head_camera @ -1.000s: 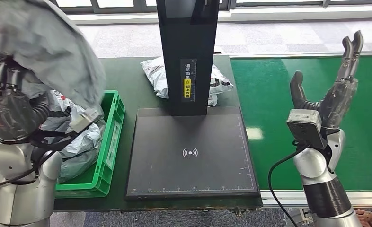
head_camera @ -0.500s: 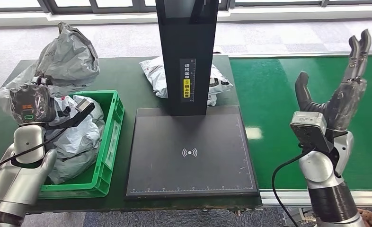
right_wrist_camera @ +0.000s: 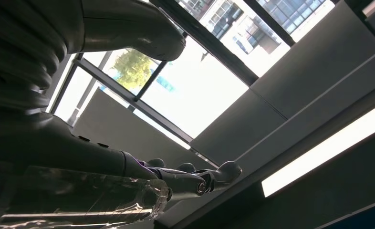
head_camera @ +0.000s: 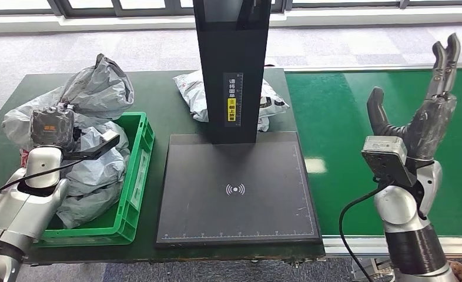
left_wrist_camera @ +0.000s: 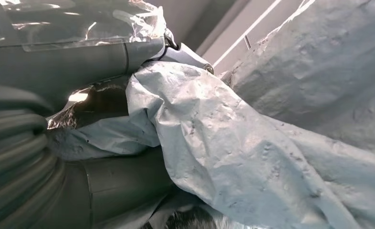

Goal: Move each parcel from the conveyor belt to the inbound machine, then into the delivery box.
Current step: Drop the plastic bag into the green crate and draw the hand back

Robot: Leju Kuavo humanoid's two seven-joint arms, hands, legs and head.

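L hand (left_wrist_camera: pixel 80 143) is gripping a grey parcel (head_camera: pixel 96 88), fingers wrapped in its film, holding it over the far-left end of the green delivery box (head_camera: pixel 136 176); not yet let go. R hand (head_camera: pixel 419 111) is idling raised over the conveyor belt (head_camera: pixel 346 117), fingers spread, carrying nothing.

Largest to smallest:
- Counter (head_camera: pixel 164 100), dark green, is carrying the machine and box.
- Belt section in view is showing no parcels.
- Inbound machine (head_camera: pixel 235 188): black scan plate is sitting bare, tall post behind it.
- Box is already holding several grey bags (head_camera: pixel 93 176), piled up.
- One white parcel (head_camera: pixel 196 94) is lying behind the post, on the counter.

Progress (judgement): late in this cycle; release into box is pending. White parcel's status is unclear. More may be coming on the belt.
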